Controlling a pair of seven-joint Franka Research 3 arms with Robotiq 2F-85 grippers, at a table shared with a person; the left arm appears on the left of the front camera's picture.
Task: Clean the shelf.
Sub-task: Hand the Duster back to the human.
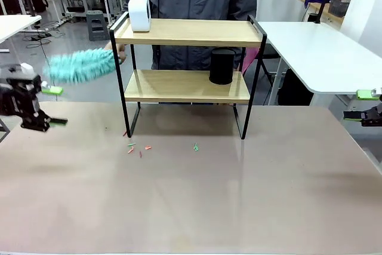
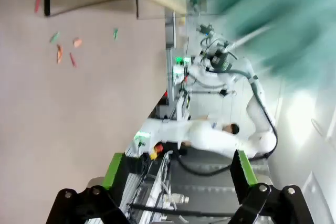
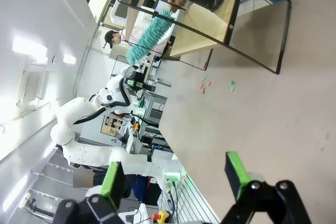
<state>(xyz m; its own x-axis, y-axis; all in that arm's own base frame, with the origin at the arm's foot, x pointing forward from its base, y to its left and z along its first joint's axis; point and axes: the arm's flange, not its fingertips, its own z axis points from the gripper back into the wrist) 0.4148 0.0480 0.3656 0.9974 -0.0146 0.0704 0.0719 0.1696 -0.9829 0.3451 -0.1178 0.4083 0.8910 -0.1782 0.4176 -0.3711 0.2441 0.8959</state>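
While the shelf (image 1: 186,58) stands at the far middle of the desk (image 1: 191,195), my left hand (image 1: 54,107) hangs out beyond its left side, fingers spread wide and holding nothing. A teal duster (image 1: 80,65) hovers just left of the shelf, its handle in a person's hand (image 1: 118,55). My right hand (image 1: 363,107), likewise wide and empty, waits far off the shelf's right side. Small coloured scraps (image 1: 138,147) lie before the shelf's left leg.

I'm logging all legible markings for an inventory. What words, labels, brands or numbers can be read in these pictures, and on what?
No legible text.
White rounded device on the two-tier wooden shelf: no print visible.
Black cylindrical container: no label visible.
Panel behind the far robot arm: markings too small to read.
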